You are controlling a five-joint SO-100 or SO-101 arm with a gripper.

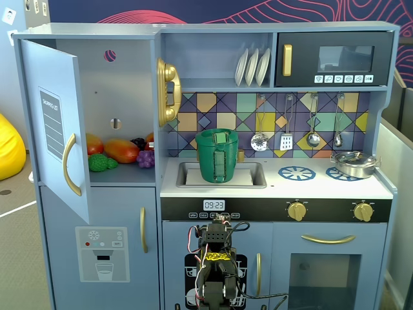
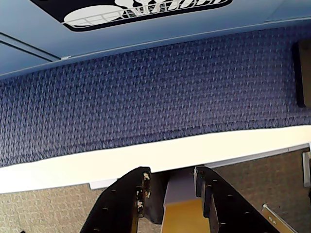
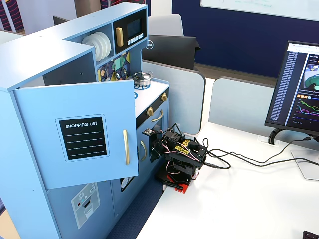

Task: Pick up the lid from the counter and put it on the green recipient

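One fixed view faces the blue wooden toy kitchen [image 1: 271, 194] head-on from above counter height, fairly near. Another fixed view stands higher, off to the kitchen's fridge side, looking obliquely across its open blue door [image 3: 79, 134] to the white desk [image 3: 239, 199]. Both share the folded black robot arm [image 1: 216, 265] [image 3: 179, 159]. The wrist view looks steeply down, close to blue woven carpet [image 2: 146, 97].

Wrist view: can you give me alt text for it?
Open, empty gripper points down past a white table edge at blue carpet. The toy kitchen's blue base runs along the top. No lid or pot in sight.
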